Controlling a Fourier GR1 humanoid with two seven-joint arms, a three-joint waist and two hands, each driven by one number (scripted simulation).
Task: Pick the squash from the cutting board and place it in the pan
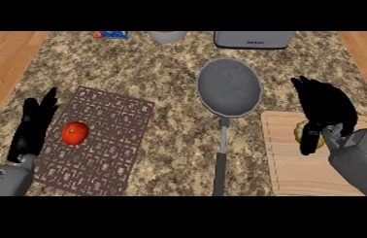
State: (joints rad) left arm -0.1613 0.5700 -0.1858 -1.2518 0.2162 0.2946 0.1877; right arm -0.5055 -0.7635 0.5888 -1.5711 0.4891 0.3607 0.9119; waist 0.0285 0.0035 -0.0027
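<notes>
My right hand (326, 108) is over the one pale wooden cutting board (301, 171) at the right edge of the speckled stone desk (165, 81). Its thumb curls across the single yellow squash (299, 130) while the fingers reach past it. The squash shows on either side of my thumb, above the board's far end; I cannot tell whether it is touching the wood. Just left of the board is the one round grey metal pan (229, 89), its long handle pointing back toward me. My left hand (32, 130) rests open with fingers up at the left edge, holding nothing. Beside it lies one brown patterned mat (108, 149) with one red tomato (75, 133) on it. Along the far edge are one grey box-shaped appliance (254, 39), one pale round vessel (168, 36) and one blue-and-red packet (111, 34).
</notes>
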